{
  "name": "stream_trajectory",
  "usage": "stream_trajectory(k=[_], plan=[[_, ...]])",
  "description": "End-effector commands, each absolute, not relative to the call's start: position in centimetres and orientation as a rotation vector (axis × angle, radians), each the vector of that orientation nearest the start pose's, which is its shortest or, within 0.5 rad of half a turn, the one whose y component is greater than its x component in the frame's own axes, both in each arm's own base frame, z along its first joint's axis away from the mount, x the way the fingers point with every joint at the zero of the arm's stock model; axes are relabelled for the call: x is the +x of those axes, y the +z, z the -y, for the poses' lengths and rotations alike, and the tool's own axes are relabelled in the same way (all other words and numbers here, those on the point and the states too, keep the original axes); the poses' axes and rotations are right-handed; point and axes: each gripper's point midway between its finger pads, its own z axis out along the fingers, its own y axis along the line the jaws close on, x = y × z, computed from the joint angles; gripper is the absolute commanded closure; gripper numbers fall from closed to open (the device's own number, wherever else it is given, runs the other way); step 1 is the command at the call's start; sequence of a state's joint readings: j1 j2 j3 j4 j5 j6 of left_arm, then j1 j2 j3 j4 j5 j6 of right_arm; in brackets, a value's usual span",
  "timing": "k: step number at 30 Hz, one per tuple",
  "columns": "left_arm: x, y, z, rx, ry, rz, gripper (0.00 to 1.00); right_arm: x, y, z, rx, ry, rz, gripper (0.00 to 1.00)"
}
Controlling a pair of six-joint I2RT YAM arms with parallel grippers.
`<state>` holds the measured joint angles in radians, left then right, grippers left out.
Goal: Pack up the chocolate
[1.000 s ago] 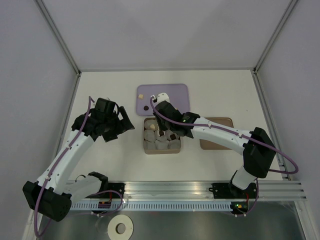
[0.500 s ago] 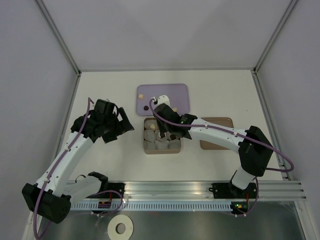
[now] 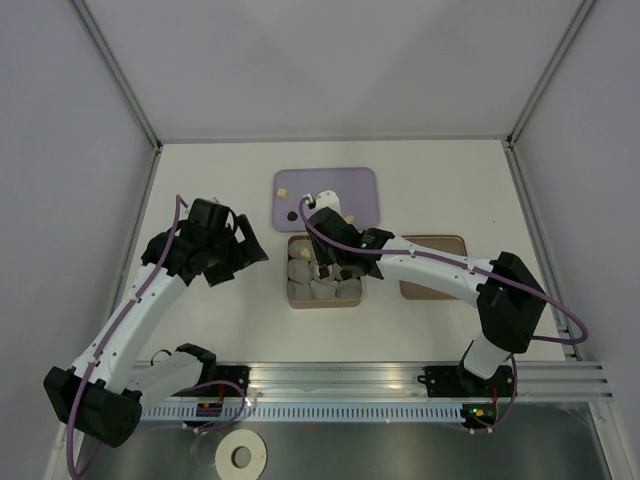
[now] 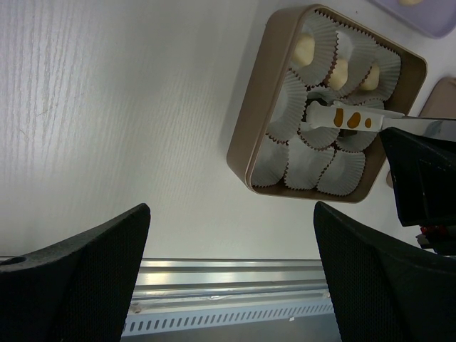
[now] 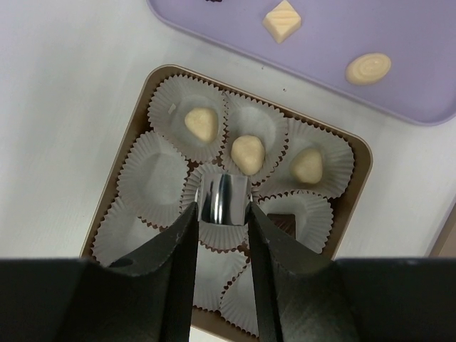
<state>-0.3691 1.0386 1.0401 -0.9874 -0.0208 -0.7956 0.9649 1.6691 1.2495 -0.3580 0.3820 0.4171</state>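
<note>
Five chocolates [image 5: 247, 152] boxed, more waiting
Left fingers [image 4: 85, 278] gape idle beside the box [image 4: 244, 128]; right fingers [image 5: 171, 263], just loosened, grip a shiny tool [image 5: 224, 199] (likely a fresh drop). Two dark chocolates [image 5: 285, 224] and three pale sit in cups [image 5: 153, 178]; others remain on the far tray [image 5: 320, 35].

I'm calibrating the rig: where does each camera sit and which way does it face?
Top external: above and behind, looking down at the table; both arms show.
Left wrist: on the left gripper, looking down at the box; own open fingers.
Right wrist: directly over the box; right gripper pinching a metal tool.
All three share the box.
</note>
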Motion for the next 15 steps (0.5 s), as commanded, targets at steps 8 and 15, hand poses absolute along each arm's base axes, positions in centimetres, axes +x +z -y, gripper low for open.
stream_trajectory(k=[8, 15], plan=[[22.2, 18.9, 11.7, -0.562, -0.452, -2.515, 0.0, 28.9, 20.4, -32.5, -0.346, 0.314, -2.176, 0.64], [22.1, 19.8, 11.6, -0.538, -0.438, -2.528, 0.0, 30.4, 27.0, -33.3, -0.301, 0.353, -2.061, 0.64]])
